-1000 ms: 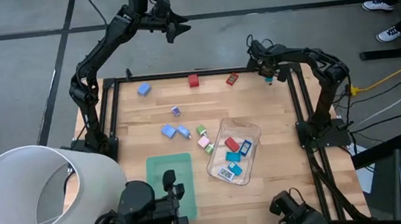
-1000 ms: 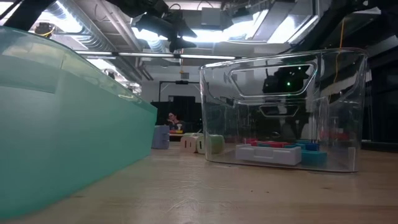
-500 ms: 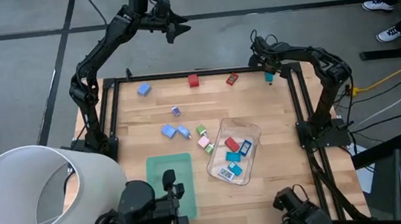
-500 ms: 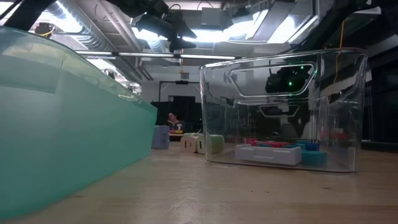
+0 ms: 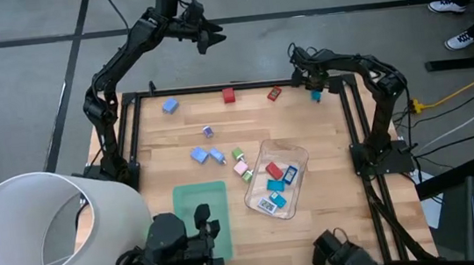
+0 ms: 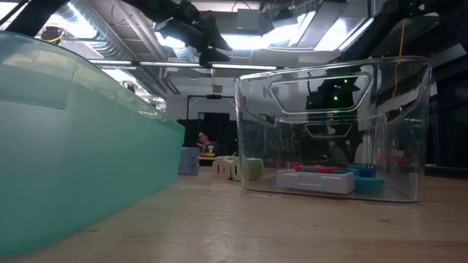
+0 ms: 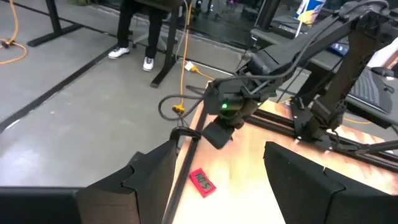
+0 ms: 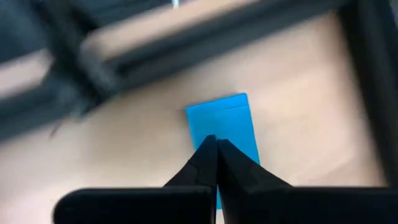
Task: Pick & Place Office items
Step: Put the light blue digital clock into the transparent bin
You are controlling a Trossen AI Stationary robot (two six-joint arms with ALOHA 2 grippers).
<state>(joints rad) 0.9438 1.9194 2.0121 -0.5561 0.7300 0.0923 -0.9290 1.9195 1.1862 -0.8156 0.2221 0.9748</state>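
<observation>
1. Clear plastic, the rectangular tray point(image 5: 277, 179) sits near the right-front part of the wooden table point(image 5: 307, 125) as the collecting place; several tiny blocky office items point(image 5: 279, 176) in red, teal and blue already lie inside it, which suggests the sorting is partly done

2. Loose pieces wait outside it: a blue block point(image 5: 171, 106), a red block point(image 5: 229, 94) and a flat red labelled piece point(image 5: 274, 93) along the far edge, and a small cluster of blue, green and pink blocks point(image 5: 222, 157) just beside the tray's left side

3. The right gripper point(image 5: 313, 83) hangs over the far right corner with its fingers pressed together on a thin piece; in its wrist view the closed tips point(image 8: 214, 155) hold a small teal-blue rectangular piece point(image 8: 225, 124) above the wood, probably carrying it to the clear tray

4. The left gripper point(image 5: 206, 37) is raised beyond the table's far edge, fingers spread and holding nothing, likely parked clear of the other arm's work

5. A green rectangular bin with raised walls lies at the front, left of the tray, bare of pieces
</observation>
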